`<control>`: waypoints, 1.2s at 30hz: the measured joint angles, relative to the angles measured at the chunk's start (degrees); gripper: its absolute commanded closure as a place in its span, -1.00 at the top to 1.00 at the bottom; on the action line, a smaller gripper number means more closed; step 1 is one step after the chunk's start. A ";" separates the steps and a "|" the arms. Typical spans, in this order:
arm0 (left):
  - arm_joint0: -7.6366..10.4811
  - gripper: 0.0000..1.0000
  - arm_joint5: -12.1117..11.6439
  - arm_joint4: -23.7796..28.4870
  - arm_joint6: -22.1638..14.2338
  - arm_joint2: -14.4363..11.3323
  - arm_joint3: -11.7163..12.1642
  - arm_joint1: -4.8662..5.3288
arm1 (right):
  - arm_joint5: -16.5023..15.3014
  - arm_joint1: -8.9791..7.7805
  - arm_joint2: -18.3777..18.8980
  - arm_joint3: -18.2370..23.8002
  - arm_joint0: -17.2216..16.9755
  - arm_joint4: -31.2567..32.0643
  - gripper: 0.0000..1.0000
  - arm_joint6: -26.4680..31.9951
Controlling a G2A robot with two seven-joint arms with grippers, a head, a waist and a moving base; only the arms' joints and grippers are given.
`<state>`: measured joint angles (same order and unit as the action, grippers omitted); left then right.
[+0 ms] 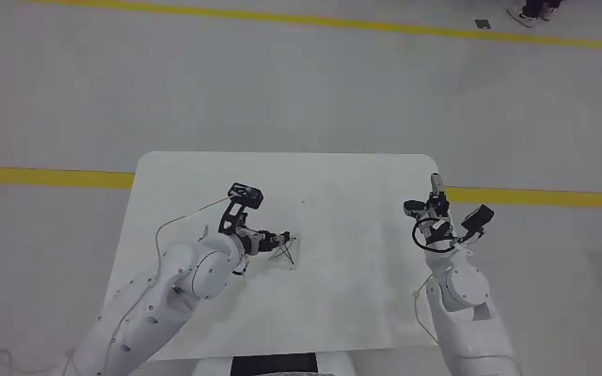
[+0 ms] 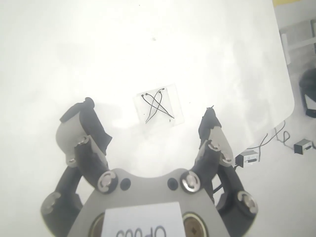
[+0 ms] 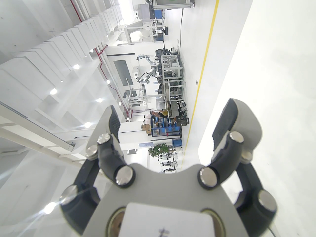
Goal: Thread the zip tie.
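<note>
"Zip ties [image 1: 285, 250], thin black plastic strips, lie crossed on a small clear square tray [image 1: 294, 242], left of middle on the white matte table [image 1: 357, 202] as seen from above. The left gripper [image 1: 276, 242] sits just beside them."

"And the other arm?"

"The right gripper [image 1: 425, 202] is well apart, at the table's right edge."

"What does the left wrist camera give?"

"Its black-padded fingers [image 2: 209, 122] are spread wide with nothing held, and the tray lies between and beyond them. The ties look hair-thin, springy and slick. Each has a tiny square head and lies flat on glossy plastic."

"So how to pick one up well?"

"I'd judge: choose a strand end clear of the crossing, come straight down and pinch with the pad tips only. That way the others don't drag along and the tray doesn't slide."

"And the right wrist camera?"

"Right fingers [image 3: 112, 122] are wide apart too, empty, pointing past the table edge into the room. That arm will likely have to come over and steady the head while the tail is fed through."
</note>
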<state>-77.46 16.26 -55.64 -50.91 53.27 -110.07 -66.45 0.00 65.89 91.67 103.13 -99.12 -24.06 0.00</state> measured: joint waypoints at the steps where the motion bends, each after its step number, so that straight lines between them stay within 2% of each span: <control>1: 0.95 1.00 -0.77 -1.20 -0.99 -0.86 0.18 -0.12 | 0.00 0.00 0.00 0.00 0.00 0.00 1.00 0.00; 4: 3.47 1.00 -0.20 -2.98 -3.92 -3.00 0.69 -0.60 | 0.00 0.00 0.00 0.00 0.00 0.00 1.00 0.00; 7: 6.00 1.00 2.46 -4.79 -7.60 -5.58 1.79 -1.32 | 0.00 0.00 0.00 0.00 0.00 0.00 1.00 0.00; 10: 7.14 1.00 3.34 -3.89 -9.50 -6.36 2.88 -2.25 | 0.00 0.00 0.00 0.00 0.00 0.00 1.00 0.00; 13: 7.30 1.00 3.22 -4.18 -10.37 -6.83 3.28 -2.75 | 0.00 0.00 0.00 0.00 0.00 0.00 1.00 0.00; 24: 7.25 1.00 3.22 -4.25 -10.28 -6.86 3.27 -2.73 | 0.00 0.00 0.00 0.00 0.00 0.00 1.00 0.00; 27: 6.66 1.00 3.22 -7.53 -10.17 -7.98 3.94 -3.08 | 0.00 0.00 0.00 0.00 0.00 0.00 1.00 0.00; 30: 6.61 1.00 3.22 -11.36 -12.20 -8.96 4.26 -4.05 | 0.00 0.00 0.00 0.00 0.00 0.00 1.00 0.00; 36: 7.14 1.00 3.22 -15.61 -15.88 -9.75 6.16 -6.94 | 0.00 0.00 0.00 0.00 0.00 0.00 1.00 0.00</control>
<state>-70.32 19.48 -71.25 -66.78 43.52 -103.91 -73.39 0.00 65.89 91.67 103.13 -99.12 -24.06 0.00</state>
